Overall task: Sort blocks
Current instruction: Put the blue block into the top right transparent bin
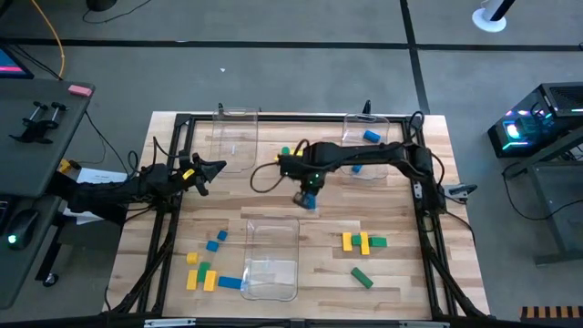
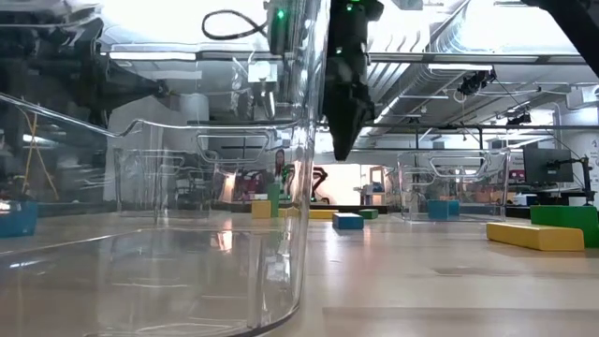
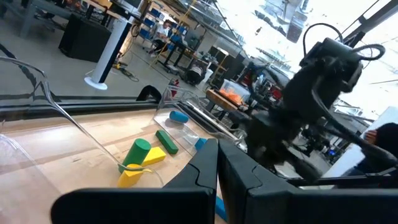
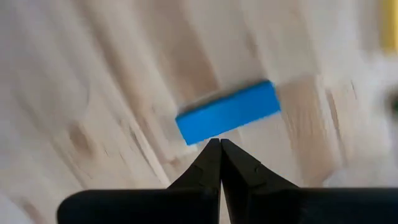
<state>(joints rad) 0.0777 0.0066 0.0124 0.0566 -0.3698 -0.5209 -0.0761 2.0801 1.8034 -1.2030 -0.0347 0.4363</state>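
Observation:
My right gripper (image 1: 304, 195) (image 4: 217, 142) hangs shut over the middle of the table, fingers pointing down. A blue bar block (image 4: 227, 113) (image 1: 311, 203) (image 2: 348, 221) lies flat on the wood just below the tips. In the low view the gripper (image 2: 342, 148) stands well above the table, clear of the block. My left gripper (image 1: 219, 168) (image 3: 217, 155) waits shut at the table's left, aimed toward the right arm. Yellow, green and blue blocks lie near left (image 1: 206, 271), yellow and green ones near right (image 1: 363, 243). A green block (image 1: 362, 277) lies alone.
Three clear bins stand on the table: far left (image 1: 235, 137), far right (image 1: 369, 146) holding blue blocks (image 1: 371, 136), and near centre (image 1: 271, 260). A green cylinder (image 3: 138, 152), a yellow block and a green bar lie by the far bins, behind the right arm.

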